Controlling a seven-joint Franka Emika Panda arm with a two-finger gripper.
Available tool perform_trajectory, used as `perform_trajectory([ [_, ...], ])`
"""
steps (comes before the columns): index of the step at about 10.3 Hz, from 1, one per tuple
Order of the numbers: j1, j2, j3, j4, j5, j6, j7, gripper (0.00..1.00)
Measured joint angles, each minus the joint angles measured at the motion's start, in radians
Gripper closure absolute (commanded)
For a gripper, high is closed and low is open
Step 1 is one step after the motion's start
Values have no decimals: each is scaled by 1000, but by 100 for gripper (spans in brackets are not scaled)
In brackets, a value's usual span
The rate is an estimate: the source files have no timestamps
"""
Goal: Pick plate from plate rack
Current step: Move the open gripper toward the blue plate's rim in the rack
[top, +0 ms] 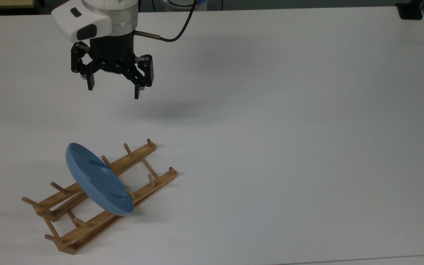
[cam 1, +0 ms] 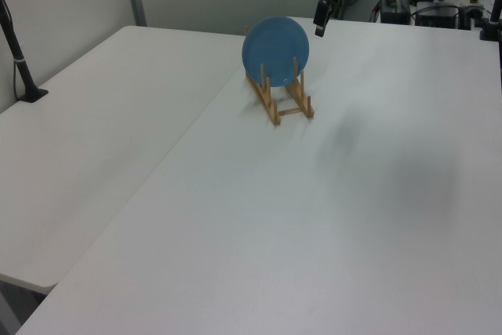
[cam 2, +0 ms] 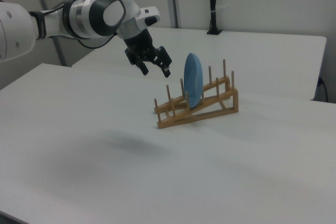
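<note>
A light-blue plate (top: 98, 179) stands on edge between the pegs of a light-brown wooden plate rack (top: 101, 195), near the top view's lower left. The same plate (cam 2: 192, 80) and rack (cam 2: 199, 109) sit mid-table in the right view, and the plate (cam 1: 275, 49) faces the camera over the rack (cam 1: 281, 99) in the left view. My gripper (top: 113, 88) hangs open and empty above the table, apart from the plate and toward the top view's upper edge. In the right view the gripper (cam 2: 155, 68) is just left of the plate and a little higher.
The white table (top: 289, 129) stretches wide to the top view's right. A black post base (top: 410, 11) sits at its far right corner. A second white table (cam 1: 86, 154) adjoins on the left view's left, with a black pole (cam 1: 17, 52).
</note>
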Motion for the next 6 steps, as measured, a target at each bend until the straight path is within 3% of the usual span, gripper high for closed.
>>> perform_trajectory([
  [5,-5,0,0,39,0,1,110,0],
  [6,-8,0,-1,41,0,1,141,5],
])
